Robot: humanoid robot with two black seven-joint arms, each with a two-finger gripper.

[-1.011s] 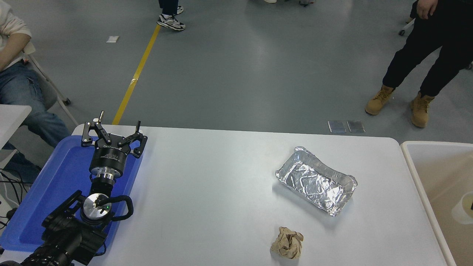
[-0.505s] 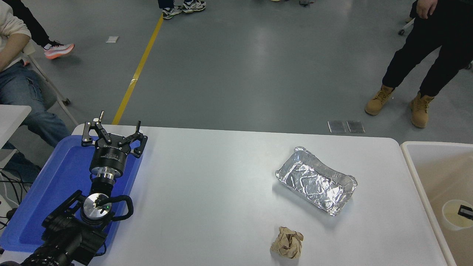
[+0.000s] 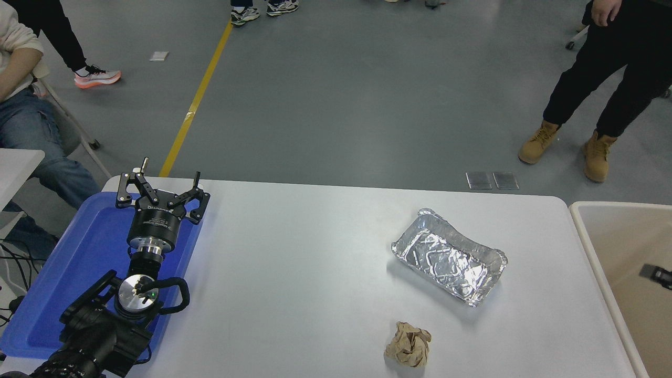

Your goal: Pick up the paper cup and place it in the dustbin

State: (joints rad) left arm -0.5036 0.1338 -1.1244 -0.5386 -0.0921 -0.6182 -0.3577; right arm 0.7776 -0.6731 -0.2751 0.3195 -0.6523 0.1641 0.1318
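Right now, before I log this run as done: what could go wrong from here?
1. No paper cup shows in the visible part of the dustbin, so the drop cannot be confirmed.
2. Only a sliver of the right gripper shows inside the dustbin; pulling back low, it could clip the rim.
3. A low return path could sweep the foil tray or the crumpled brown paper ball.

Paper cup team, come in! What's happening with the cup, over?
Left end effector open, parked over blue tray. Right end effector tip barely visible in dustbin; state unclear. Paper cup not in sight. Nothing in the way.
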